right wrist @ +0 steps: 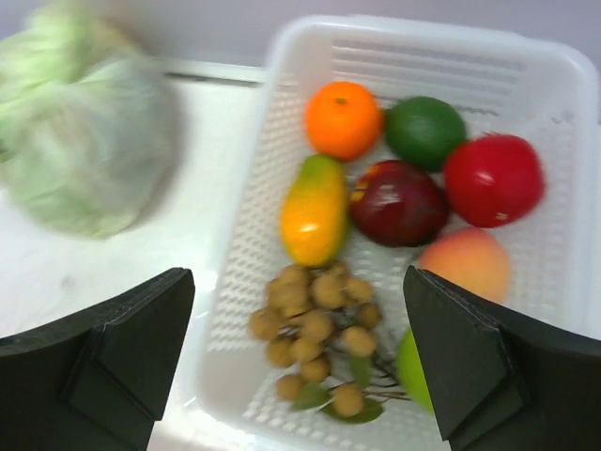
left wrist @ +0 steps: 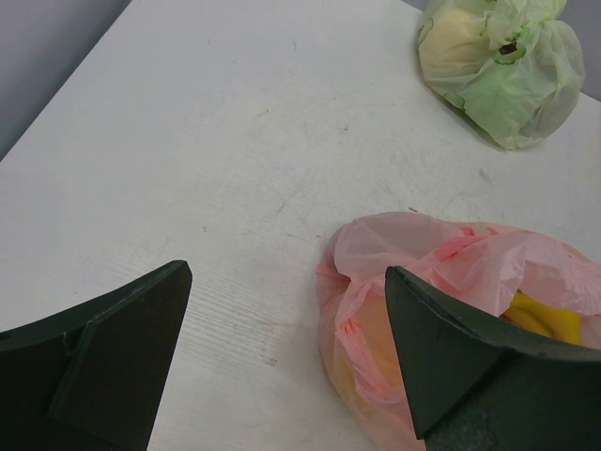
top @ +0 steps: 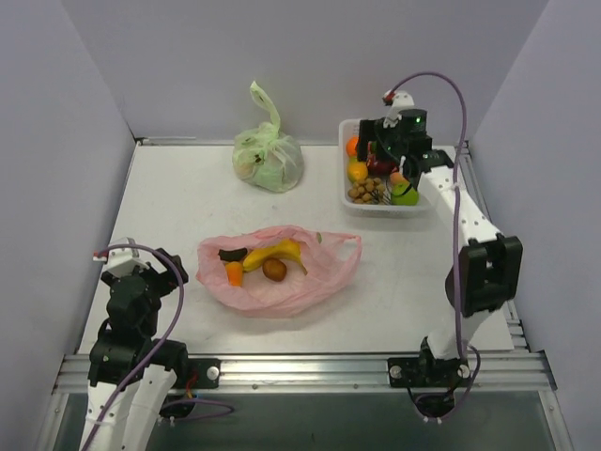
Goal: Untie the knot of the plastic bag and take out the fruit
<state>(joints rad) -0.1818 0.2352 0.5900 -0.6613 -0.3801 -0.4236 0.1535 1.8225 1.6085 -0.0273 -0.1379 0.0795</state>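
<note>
Right hand (right wrist: 299, 368) hangs over the white basket (right wrist: 246, 282), spread wide with nothing in it. Left hand (left wrist: 286, 357) is just as wide and empty beside the pink plastic bag (top: 310, 282), which lies slack and open-mouthed mid-tabletop (top: 169, 207), holding the banana bunch (top: 277, 254) and a brown round fruit (top: 274, 270). The danger, I'd say: a pinch on the bananas snags the thin film too, hauling the bag up and rolling that round fruit away.

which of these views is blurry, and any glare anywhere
Right wrist: smeared overall, worst on the green bag, milder on the white basket. Left wrist: sharp on the pink bag and table. Top external: sharp, evenly lit, no glare.
</note>
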